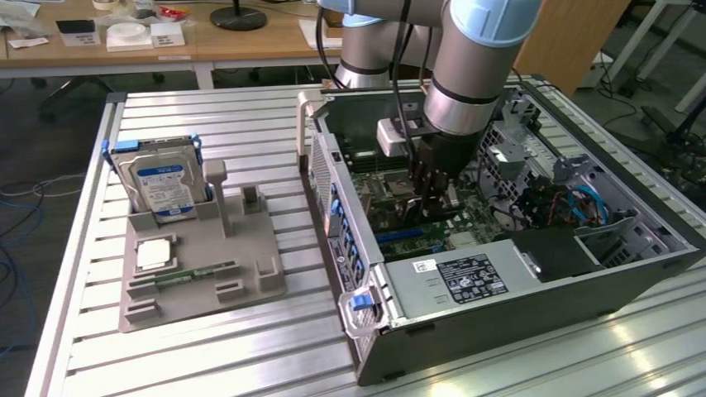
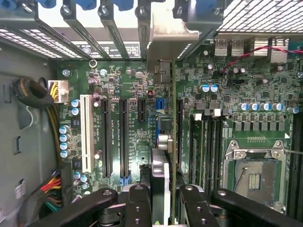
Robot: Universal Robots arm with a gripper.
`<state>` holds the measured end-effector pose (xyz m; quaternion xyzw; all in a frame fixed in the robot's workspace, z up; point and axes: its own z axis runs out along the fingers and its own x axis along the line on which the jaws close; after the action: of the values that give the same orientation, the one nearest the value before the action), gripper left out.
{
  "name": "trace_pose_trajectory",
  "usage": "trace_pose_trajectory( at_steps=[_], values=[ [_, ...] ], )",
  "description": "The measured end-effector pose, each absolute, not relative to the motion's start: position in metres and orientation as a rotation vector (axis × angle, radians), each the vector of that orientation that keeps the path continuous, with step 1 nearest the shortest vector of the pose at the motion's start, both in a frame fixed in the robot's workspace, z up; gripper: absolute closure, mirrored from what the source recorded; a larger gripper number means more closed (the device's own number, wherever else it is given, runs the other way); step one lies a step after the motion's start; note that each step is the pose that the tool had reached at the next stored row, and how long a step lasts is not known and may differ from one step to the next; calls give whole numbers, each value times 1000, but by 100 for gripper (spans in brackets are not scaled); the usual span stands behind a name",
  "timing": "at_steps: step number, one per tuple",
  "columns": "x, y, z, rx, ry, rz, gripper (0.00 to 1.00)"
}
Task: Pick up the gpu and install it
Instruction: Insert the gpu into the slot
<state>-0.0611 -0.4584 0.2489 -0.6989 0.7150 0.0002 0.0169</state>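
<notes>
Black finger links of the hand sit closest to the wrist lens, and between them the gpu stands edge-on, pinched by its upper edge with its silver bracket reaching toward the slotted rear wall of the computer case. From the exterior view the arm reaches straight down into the open case on the bench, the hand low over the motherboard, to the right of the grey parts tray that carries the hard drive.

The step in hand looks like seating the card, and it appears to be partly down already (how deep the edge connector sits cannot be told from either view). To do it well, I judge the card must stay plumb, its lower edge running along the chosen long blue slot rather than straddling the slot beside it. The bracket's tongue should slip into the open gap in the rear wall, not ride on a divider. Pressure is best kept even and straight down; any tilt risks binding one end. The memory sockets lie just beside the card, so sideways drift that way should be avoided.
</notes>
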Motion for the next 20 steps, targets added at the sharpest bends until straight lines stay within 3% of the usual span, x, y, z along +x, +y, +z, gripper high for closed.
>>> trace_pose_trajectory(
  at_steps=[20],
  values=[
    [-68,-460,243,-2172,2222,1,72]
  ],
)
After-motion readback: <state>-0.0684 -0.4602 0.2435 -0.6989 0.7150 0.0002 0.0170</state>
